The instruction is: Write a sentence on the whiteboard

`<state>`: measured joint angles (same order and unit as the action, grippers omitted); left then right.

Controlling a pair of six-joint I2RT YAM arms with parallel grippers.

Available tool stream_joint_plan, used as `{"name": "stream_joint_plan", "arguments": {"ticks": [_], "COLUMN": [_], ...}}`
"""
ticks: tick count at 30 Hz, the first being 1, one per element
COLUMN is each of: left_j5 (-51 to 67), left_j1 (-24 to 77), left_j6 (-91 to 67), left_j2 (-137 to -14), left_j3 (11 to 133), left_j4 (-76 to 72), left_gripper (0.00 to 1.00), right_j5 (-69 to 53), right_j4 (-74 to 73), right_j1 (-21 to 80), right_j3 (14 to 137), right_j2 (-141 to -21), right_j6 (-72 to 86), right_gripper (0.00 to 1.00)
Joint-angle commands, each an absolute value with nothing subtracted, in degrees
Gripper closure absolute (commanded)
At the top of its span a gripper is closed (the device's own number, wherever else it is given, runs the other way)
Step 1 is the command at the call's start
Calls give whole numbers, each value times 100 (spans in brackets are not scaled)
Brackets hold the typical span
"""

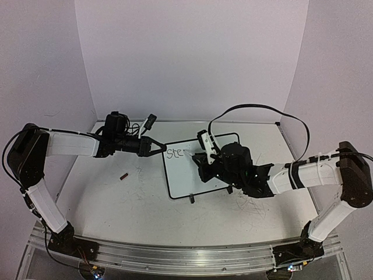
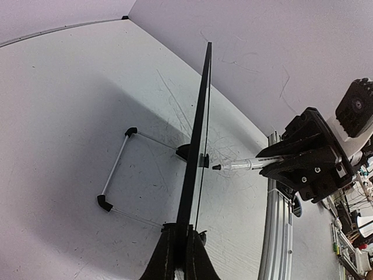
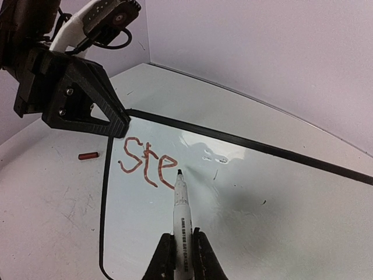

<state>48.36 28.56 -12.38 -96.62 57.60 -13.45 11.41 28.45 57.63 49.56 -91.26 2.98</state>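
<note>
Whiteboard (image 1: 186, 178) clamped at its far left corner by left gripper (image 1: 158, 148); marker (image 3: 182, 213) gripped by right gripper (image 3: 180, 256), tip just right of written "Ste" (image 3: 147, 164)

Glossy whiteboard (image 3: 262, 201) on a matt, scuffed tabletop (image 1: 125, 204).

Bright even light, soft shadows, whiteboard (image 3: 262, 204) glare, wrist cams warped at edges.

The whiteboard (image 1: 185, 178) (thin black frame, rounded corners) stands propped at a tilt on the bench (image 1: 116, 201). The sentence (image 3: 148, 165) reads only "Ste", reddish strokes near the board's upper-left corner.
</note>
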Motion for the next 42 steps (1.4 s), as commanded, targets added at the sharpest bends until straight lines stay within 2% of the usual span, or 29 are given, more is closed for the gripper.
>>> {"name": "stream_joint_plan", "arguments": {"ticks": [1, 42], "left_j5": [4641, 4633], "left_j1": [2802, 2801], "left_j6": [-1116, -1107], "left_j2": [-9459, -9420], "left_j3": [5794, 5776], "left_j4": [-1314, -1312], "left_gripper": [100, 100], "right_j5": [1301, 1328], "right_j4": [3031, 2551], "right_j1": [5735, 5737], "right_j3": [5306, 5032], "right_j2": [-9293, -9305], "right_j6": [243, 592], "right_gripper": [100, 100]}}
